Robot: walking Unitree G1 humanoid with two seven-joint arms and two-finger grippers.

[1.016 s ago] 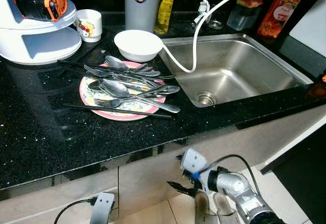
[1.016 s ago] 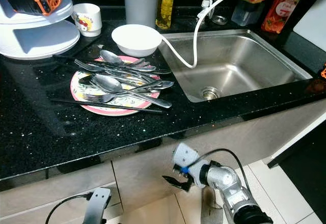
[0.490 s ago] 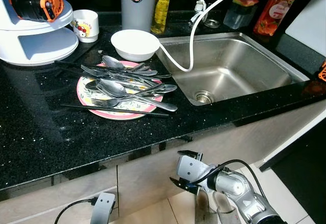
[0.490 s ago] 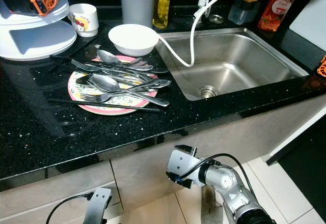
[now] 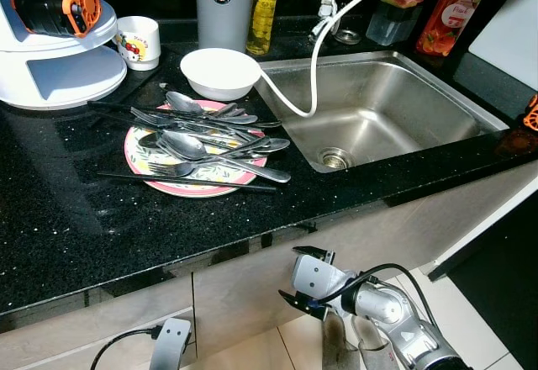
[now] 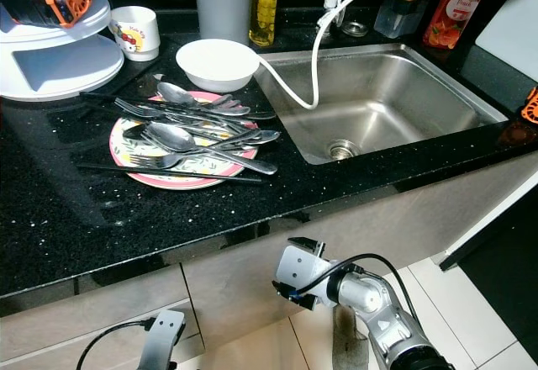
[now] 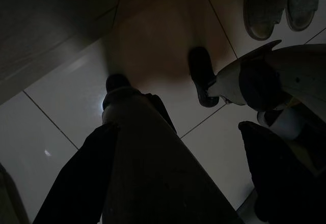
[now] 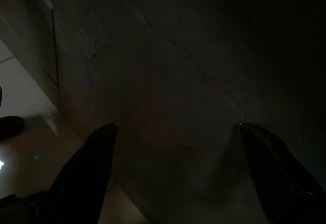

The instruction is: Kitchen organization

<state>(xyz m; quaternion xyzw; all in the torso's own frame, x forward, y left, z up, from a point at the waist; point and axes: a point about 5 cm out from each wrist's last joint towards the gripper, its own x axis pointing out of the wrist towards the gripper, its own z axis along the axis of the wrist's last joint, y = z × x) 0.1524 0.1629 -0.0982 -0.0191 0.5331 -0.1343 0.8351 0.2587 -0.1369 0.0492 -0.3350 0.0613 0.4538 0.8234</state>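
Left eye view: the pink-rimmed plate [image 5: 160,183] lies on the black counter [image 5: 76,219], left of the sink [image 5: 378,109]. A heap of spoons and forks [image 5: 214,139] rests on the plate, and one dark chopstick [image 5: 189,181] lies across its near edge. A white bowl [image 5: 220,71] stands just behind the plate, near the sink's corner. A white hose [image 5: 313,59] runs from the tap area down into the sink. Farther back stand a grey canister [image 5: 224,0], an oil bottle [image 5: 264,8] and a small mug [image 5: 137,40]; a white tiered rack [image 5: 59,59] occupies the far left of the counter.

Compared with the frame half a second earlier, the whole scene sits slightly to the left, a camera shift; the plate, cutlery and bowl keep their positions relative to one another. The right arm's pose is nearly unchanged.

The right gripper [image 5: 304,279] is held below the counter edge, in front of the cabinet face [image 5: 244,290], forearm bent inward. Its fingers are spread apart and hold nothing; the right wrist view shows both fingertips [image 8: 97,142] well apart against the dark panel. The left gripper [image 5: 168,345] hangs low by the floor; whether its fingers are parted cannot be told.
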